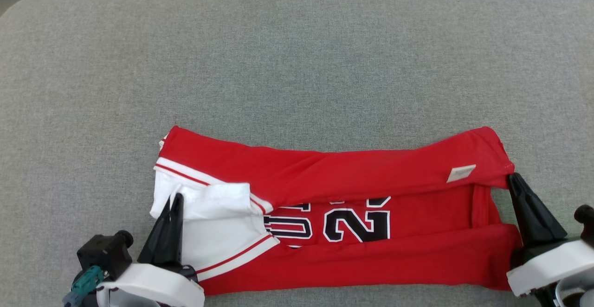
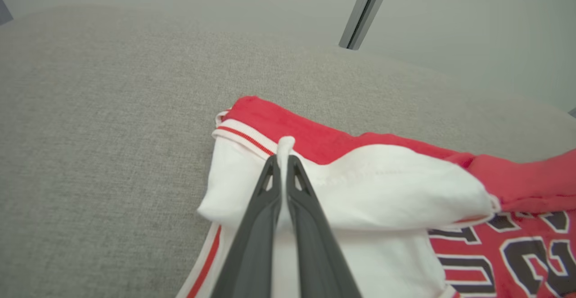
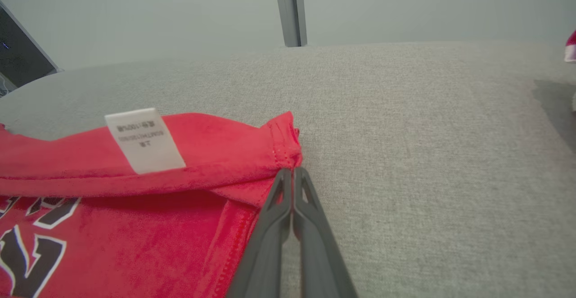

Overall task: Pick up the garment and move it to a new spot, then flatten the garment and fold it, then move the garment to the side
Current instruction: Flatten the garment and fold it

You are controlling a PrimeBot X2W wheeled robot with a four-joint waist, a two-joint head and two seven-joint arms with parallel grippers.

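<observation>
Nearby — white label (image 1: pixel 461 173) atop folded garment (image 1: pixel 348 172)

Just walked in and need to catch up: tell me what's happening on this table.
The robot is mid-fold on a red and white jersey lying on the grey table. Its left fingers pinch the white part, its right fingers pinch the red corner by the label. The far edge is folded over.

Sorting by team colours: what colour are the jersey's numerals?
Black numerals outlined white on the red fabric jersey; head view shows them best.
</observation>
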